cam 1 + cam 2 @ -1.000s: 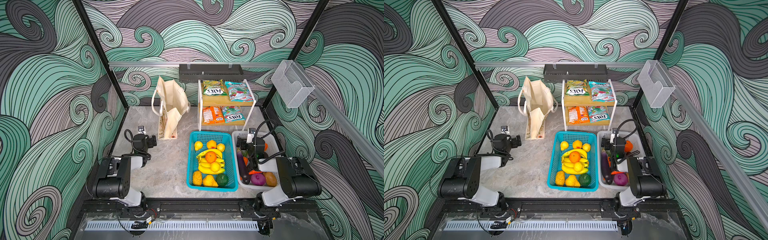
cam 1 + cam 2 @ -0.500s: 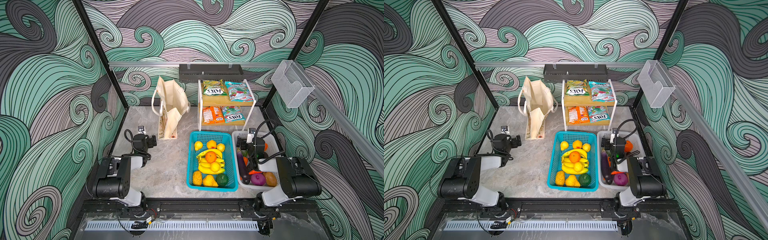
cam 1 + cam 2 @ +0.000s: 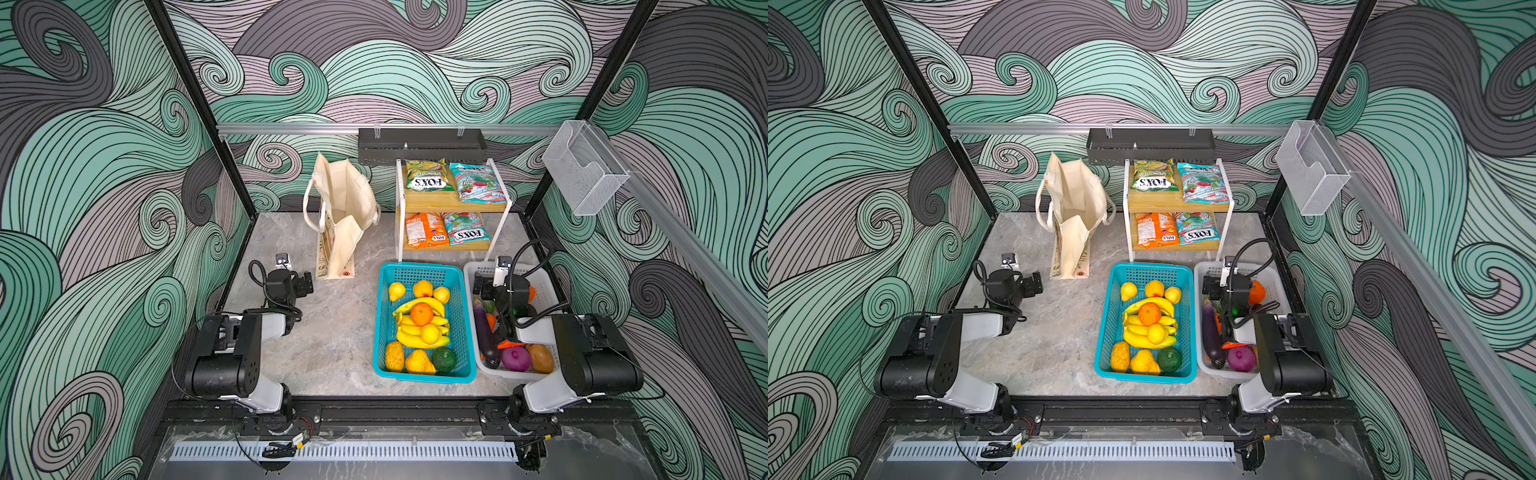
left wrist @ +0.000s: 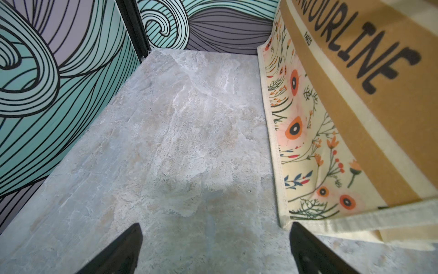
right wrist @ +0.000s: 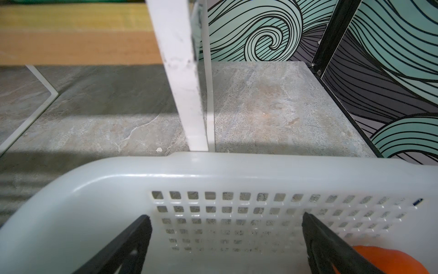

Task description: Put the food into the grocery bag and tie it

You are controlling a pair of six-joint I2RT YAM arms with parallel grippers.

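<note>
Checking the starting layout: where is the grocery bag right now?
In both top views the grocery bag stands open at the back of the table, left of centre, beside the snack shelf and just beyond the left gripper.

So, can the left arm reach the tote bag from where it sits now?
Probably yes: the left arm's fingers are open over bare table, and the bag stands right beside them with nothing in between.

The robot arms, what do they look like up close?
Both the left arm and right arm have chunky black joints and white links, with black cables looping to the wrists. The left gripper and right gripper end in thin black pointed fingers.
</note>
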